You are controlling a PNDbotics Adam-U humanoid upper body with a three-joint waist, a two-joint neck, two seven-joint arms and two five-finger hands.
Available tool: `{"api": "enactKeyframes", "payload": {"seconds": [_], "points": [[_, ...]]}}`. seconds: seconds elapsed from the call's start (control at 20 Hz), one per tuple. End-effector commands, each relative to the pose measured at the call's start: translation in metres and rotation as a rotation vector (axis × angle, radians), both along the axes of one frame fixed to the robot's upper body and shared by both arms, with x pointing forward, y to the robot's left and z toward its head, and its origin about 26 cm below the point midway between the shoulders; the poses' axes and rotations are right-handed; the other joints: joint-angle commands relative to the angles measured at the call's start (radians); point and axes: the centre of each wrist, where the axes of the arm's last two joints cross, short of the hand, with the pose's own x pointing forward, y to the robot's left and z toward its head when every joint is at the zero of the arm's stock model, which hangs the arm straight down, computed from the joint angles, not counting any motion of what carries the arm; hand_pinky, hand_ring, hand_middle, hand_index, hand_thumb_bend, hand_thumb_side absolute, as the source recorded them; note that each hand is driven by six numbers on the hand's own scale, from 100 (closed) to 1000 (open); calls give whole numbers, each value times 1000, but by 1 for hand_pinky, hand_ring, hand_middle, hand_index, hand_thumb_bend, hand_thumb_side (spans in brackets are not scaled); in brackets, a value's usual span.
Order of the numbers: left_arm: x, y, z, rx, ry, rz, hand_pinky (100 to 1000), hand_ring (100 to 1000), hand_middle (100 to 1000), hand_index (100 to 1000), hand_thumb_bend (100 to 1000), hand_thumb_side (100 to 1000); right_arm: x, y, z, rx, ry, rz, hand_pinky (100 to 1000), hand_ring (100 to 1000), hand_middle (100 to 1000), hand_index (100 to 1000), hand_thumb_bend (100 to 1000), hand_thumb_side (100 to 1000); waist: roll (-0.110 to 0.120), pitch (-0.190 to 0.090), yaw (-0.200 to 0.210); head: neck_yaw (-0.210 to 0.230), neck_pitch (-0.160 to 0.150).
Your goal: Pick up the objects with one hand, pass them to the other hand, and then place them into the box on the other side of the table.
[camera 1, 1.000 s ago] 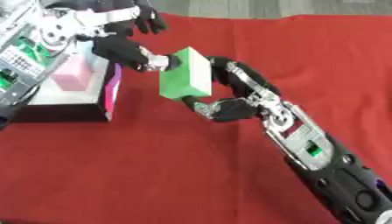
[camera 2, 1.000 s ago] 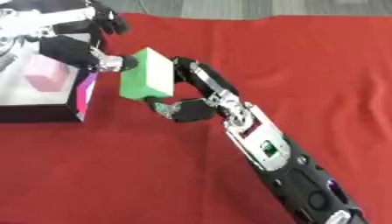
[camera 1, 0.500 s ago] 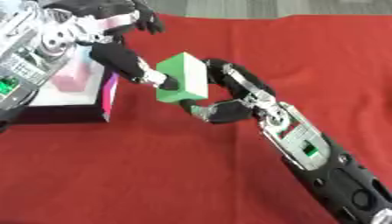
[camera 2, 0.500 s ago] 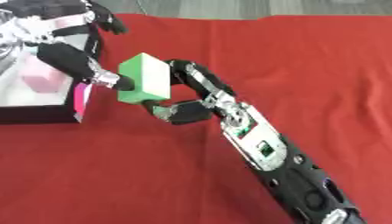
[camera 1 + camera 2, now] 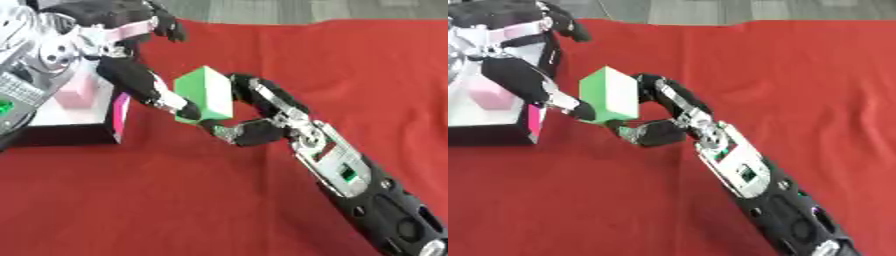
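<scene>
Passing the green block [image 5: 205, 96] from the right hand [image 5: 262, 117] to the left hand [image 5: 140, 82] is the step in hand, judged from the task. The block is held above the red cloth [image 5: 350, 60], just beside the box [image 5: 61, 131] at the table's left edge. The right hand grasps it, with fingers curled over its far side and the thumb under its lower corner. One dark finger of the left hand reaches to the block's near left face and its tip touches the lower edge.

Procedure:
1. Hold the right hand steady until the left hand has the block between fingers and thumb.
2. Place the left fingers on faces the right hand leaves bare, so the two grips do not collide.
3. Open the right hand only once the left grasp is complete.
4. Carry the block over the box wall, then lower it.

Limits of view: the left palm is partly masked by its own wrist and silver joints, so you cannot tell whether that hand is closing or merely touching. A pink object [image 5: 80, 92] lies inside the box; its shape is unclear. The box's left part is cut off.
</scene>
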Motion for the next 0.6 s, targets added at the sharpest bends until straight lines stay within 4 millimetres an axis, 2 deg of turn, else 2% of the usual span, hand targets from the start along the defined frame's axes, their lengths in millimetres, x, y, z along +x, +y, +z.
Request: {"api": "enactKeyframes", "payload": {"seconds": [0.05, 0.2, 0.6], "points": [[-2, 0, 6, 31, -15, 5, 844, 870, 785, 884, 844, 621, -2, 2, 10, 6, -16, 3, 820, 677, 462, 480, 100, 157, 13, -36, 1, -4, -10], [0, -3, 5, 60, -12, -1, 844, 872, 789, 887, 845, 608, -3, 5, 10, -8, -8, -21, 821, 680, 464, 482, 100, 156, 13, -38, 1, -5, -8], [9, -9, -4, 103, 13, 5, 843, 872, 794, 890, 775, 617, -5, 10, 10, -41, -4, -89, 822, 681, 465, 483, 100, 140, 13, -40, 0, 1, 3]]}}
